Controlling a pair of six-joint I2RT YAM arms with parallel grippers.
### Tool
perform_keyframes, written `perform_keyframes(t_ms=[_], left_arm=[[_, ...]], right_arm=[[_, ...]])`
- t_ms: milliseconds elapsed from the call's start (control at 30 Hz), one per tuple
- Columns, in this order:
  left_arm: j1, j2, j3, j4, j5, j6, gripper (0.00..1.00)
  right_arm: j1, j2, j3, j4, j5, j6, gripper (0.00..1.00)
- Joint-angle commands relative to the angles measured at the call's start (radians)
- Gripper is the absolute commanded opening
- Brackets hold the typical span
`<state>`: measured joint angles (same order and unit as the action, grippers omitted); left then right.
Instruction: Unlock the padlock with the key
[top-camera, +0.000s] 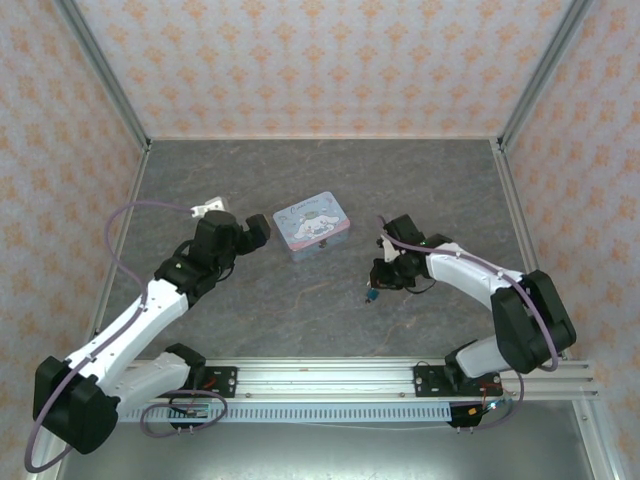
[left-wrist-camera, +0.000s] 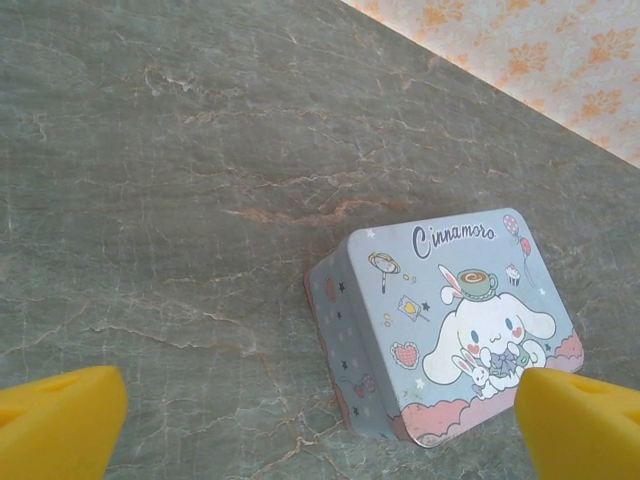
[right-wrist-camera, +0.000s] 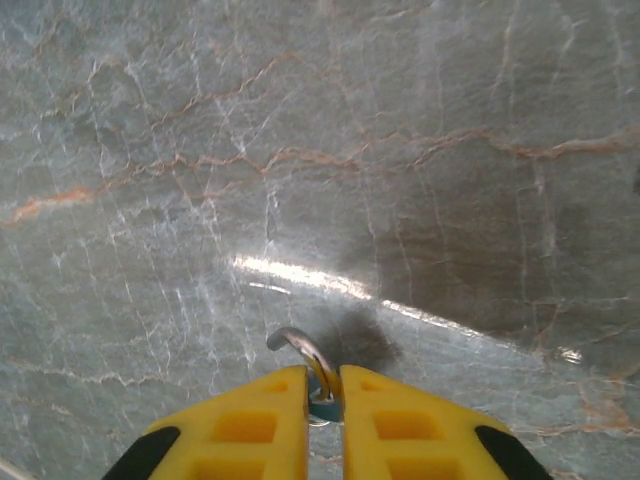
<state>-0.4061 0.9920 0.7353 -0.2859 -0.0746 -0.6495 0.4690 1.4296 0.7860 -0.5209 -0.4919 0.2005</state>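
The right tool is pinching the padlock. In the right wrist view its yellow fingers are pressing almost together, with a sliver of teal body showing in the narrow gap. The thin silvery shackle is curving out past the fingertips toward 11 o'clock, above the grey marbled tabletop and its own dark shadow. I cannot tell whether the lock is touching the surface. From above, the right tool is sitting at about 4 o'clock from the pale blue cartoon tin and apart from it, and the padlock is showing as a small teal speck at its tip. The left tool is hovering at 9 o'clock from the tin, near it but not touching. In the left wrist view the left tool is spread wide — one yellow fingertip is showing at 7 o'clock and the other at 5 o'clock — with nothing between them. The tin is lying flat, lid up, just ahead of the right-hand fingertip. A small white fitting on the arm itself is showing at about 10 o'clock from the left tool.
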Motion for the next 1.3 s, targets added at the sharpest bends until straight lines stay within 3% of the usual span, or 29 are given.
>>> perform_keyframes(t_ms=[0,267,433,567,733,833,967,1200,1267], left_arm=[[-0.002,-0.030,-0.010,-0.037,-0.060,0.001,1.00],[0.001,-0.073,0.010,-0.047,-0.138,0.042,1.00],[0.001,-0.127,0.017,-0.017,-0.241,0.109,1.00],[0.003,-0.192,-0.022,0.086,-0.327,0.236,1.00],[0.020,-0.234,-0.142,0.321,-0.422,0.381,1.00],[0.068,-0.220,-0.194,0.372,-0.396,0.447,1.00],[0.119,-0.184,-0.254,0.411,-0.363,0.499,1.00],[0.208,-0.119,-0.345,0.555,-0.332,0.538,1.00],[0.235,-0.094,-0.359,0.594,-0.310,0.544,1.00]], right_arm=[[-0.007,-0.031,-0.001,0.032,0.073,-0.001,0.23],[-0.032,-0.221,0.008,0.047,0.284,-0.031,0.47],[-0.040,-0.398,-0.045,0.139,0.505,-0.051,0.77],[-0.048,-0.513,-0.136,0.277,0.659,-0.079,0.99],[-0.109,-0.563,-0.267,0.502,0.676,-0.221,0.99],[-0.205,-0.545,-0.337,0.636,0.651,-0.208,0.99],[-0.320,-0.448,-0.435,0.874,0.550,-0.246,0.99],[-0.437,-0.215,-0.522,1.264,0.413,-0.252,0.99],[-0.465,-0.179,-0.516,1.306,0.369,-0.254,0.99]])
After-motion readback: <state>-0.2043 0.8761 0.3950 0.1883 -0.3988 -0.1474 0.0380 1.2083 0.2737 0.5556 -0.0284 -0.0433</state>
